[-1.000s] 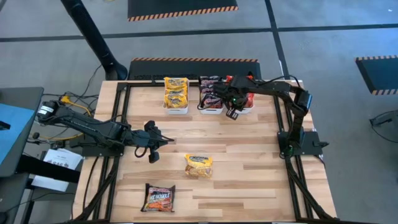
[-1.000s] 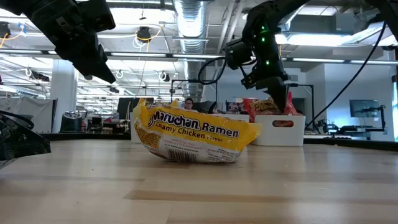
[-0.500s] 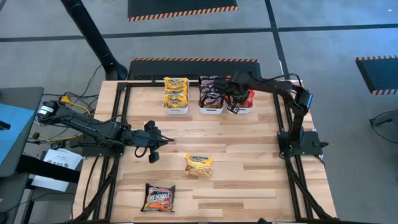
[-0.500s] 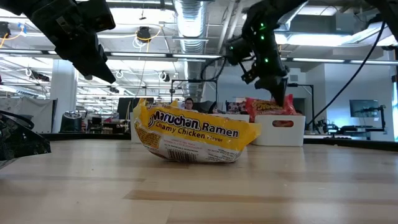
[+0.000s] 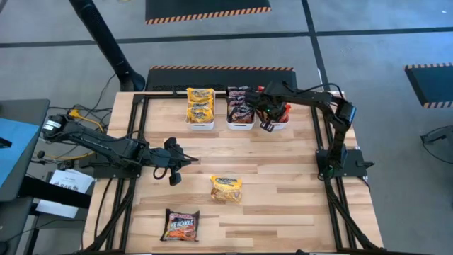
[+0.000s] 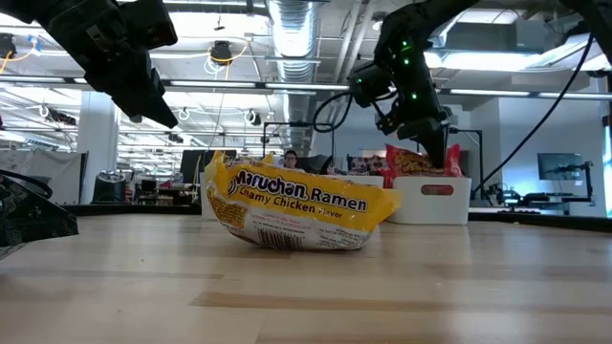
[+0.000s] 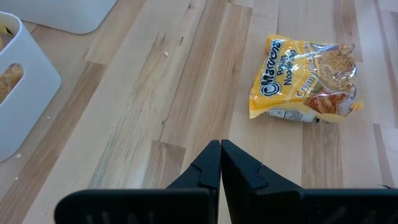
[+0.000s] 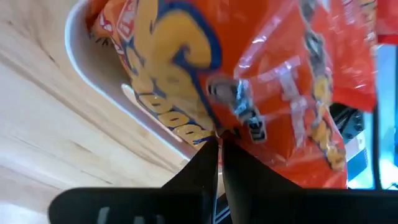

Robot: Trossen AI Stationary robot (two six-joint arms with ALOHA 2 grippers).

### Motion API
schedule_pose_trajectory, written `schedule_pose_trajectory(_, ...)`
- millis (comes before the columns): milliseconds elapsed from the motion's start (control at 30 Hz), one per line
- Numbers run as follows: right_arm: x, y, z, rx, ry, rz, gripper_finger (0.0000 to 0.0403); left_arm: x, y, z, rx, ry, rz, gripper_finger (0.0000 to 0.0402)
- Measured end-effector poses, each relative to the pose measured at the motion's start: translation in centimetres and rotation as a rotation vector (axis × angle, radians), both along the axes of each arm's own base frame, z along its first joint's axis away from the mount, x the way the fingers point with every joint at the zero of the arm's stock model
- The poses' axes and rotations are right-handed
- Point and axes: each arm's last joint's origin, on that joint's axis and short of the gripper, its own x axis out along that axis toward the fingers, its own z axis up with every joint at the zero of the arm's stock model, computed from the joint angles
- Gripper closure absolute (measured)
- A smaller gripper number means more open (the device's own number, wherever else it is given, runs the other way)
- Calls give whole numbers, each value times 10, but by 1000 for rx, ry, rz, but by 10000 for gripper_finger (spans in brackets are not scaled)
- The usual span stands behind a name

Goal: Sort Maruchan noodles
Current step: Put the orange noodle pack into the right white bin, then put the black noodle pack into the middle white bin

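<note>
High view: right gripper [image 5: 267, 120] is reaching over the far row of white bins, right above the rightmost bin [image 5: 280, 125]
Right gripper: fingers pinched together on a red packet [image 8: 261, 81], which sits half in that bin, top poking above the rim
Low view: same red packet [image 6: 421, 161] sticks up just under the gripper
Left gripper [image 5: 173, 164]: fingers pressed together, nothing in them, hovering over bare surface [image 5: 283, 191], well away from the bins
Yellow packet [image 7: 305, 78]: loose on the surface, just ahead of the left gripper
Dark packet [image 5: 181, 225]: lying by the near edge, farther from both grippers
Other bins: yellow packets [image 5: 200, 105] in the leftmost one, dark packets [image 5: 239, 106] in the middle, right beside the right gripper
</note>
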Motion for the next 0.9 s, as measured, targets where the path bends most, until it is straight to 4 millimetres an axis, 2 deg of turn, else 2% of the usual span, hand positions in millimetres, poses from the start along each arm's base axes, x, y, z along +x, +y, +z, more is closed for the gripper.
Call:
schedule_pose_trajectory(200,3,4,21,-64,36,6,356,0,0,0,-18,1,6,401)
schedule_pose_trajectory(367,7,15,41,-96,23,0,356,-1,0,-1,-14,15,6,401)
schedule_pose_trajectory(667,8,52,68,-138,-85,62,356,-5,0,-6,-42,77,3,398)
schedule_pose_trajectory(900,9,93,82,-95,-197,68,356,-4,-3,-5,-128,80,-67,339)
